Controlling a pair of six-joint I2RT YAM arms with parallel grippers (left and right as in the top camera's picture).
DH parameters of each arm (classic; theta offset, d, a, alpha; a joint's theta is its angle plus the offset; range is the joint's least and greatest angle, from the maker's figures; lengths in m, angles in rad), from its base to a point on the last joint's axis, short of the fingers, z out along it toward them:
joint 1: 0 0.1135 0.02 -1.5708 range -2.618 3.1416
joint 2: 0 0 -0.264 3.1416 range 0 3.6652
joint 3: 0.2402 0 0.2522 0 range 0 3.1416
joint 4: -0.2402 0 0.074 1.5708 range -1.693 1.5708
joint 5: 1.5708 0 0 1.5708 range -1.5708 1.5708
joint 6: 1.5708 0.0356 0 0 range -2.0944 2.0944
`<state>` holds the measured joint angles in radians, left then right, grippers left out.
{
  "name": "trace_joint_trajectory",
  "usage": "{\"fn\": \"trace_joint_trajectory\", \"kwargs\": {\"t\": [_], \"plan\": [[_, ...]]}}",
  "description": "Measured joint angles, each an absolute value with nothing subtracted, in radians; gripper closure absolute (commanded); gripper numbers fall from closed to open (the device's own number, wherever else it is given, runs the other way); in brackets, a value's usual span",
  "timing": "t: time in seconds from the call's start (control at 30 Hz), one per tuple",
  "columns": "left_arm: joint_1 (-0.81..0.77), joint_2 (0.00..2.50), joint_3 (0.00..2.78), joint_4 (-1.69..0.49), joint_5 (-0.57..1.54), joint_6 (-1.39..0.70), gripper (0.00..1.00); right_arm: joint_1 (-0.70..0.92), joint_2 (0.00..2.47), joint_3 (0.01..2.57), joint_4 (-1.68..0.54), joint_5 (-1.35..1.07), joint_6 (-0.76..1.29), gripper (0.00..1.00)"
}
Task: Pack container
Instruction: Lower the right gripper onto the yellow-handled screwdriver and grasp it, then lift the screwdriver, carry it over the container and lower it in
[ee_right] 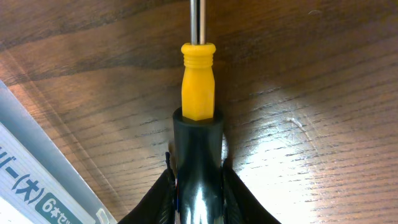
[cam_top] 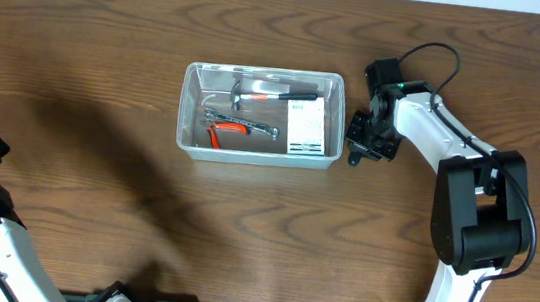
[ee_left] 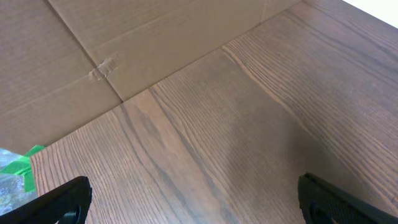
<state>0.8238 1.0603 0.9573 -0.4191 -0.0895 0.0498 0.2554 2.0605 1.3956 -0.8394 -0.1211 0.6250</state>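
The clear plastic container [cam_top: 262,115] stands mid-table and holds a hammer [cam_top: 271,95], a wrench [cam_top: 243,125], red-handled pliers [cam_top: 224,133] and a white box [cam_top: 305,125]. My right gripper [cam_top: 361,149] is just right of the container's right wall, shut on a screwdriver [ee_right: 198,118] with a black-and-yellow handle and a steel shaft. The container's edge shows at the lower left of the right wrist view [ee_right: 37,168]. My left gripper [ee_left: 199,202] is open and empty over bare wood at the table's near left corner.
The right arm [cam_top: 451,150] reaches in from the lower right. In the left wrist view, brown cardboard [ee_left: 124,43] lies beyond the table edge, with green tape [ee_left: 18,168] at the left.
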Motion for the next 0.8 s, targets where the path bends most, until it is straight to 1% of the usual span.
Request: {"fn": "trace_joint_trajectory", "kwargs": {"t": [0.03, 0.2, 0.3, 0.4, 0.5, 0.6, 0.67, 0.8], "plan": [[0.824, 1.06, 0.957, -0.419, -0.089, 0.05, 0.02, 0.255, 2.061, 1.396, -0.84, -0.121, 0.625, 0.99], [0.824, 1.06, 0.957, -0.419, -0.089, 0.05, 0.02, 0.234, 2.056, 1.396, -0.855, -0.123, 0.612, 0.99], [0.824, 1.06, 0.957, -0.419, -0.089, 0.05, 0.02, 0.192, 2.022, 1.398, -0.878, -0.122, 0.586, 0.99], [0.824, 1.06, 0.957, -0.419, -0.089, 0.05, 0.02, 0.152, 1.919, 1.42, -0.878, -0.115, 0.552, 0.99], [0.824, 1.06, 0.957, -0.419, -0.09, 0.05, 0.02, 0.15, 1.779, 1.476, -0.828, -0.116, 0.493, 0.99], [0.824, 1.06, 0.957, -0.419, -0.09, 0.05, 0.02, 0.198, 1.626, 1.538, -0.715, -0.128, 0.379, 0.99], [0.824, 1.06, 0.957, -0.419, -0.089, 0.05, 0.02, 0.266, 1.542, 1.565, -0.655, -0.138, 0.281, 0.99], [0.824, 1.06, 0.957, -0.419, -0.09, 0.05, 0.02, 0.467, 1.466, 1.584, -0.625, -0.166, 0.054, 0.99]]}}
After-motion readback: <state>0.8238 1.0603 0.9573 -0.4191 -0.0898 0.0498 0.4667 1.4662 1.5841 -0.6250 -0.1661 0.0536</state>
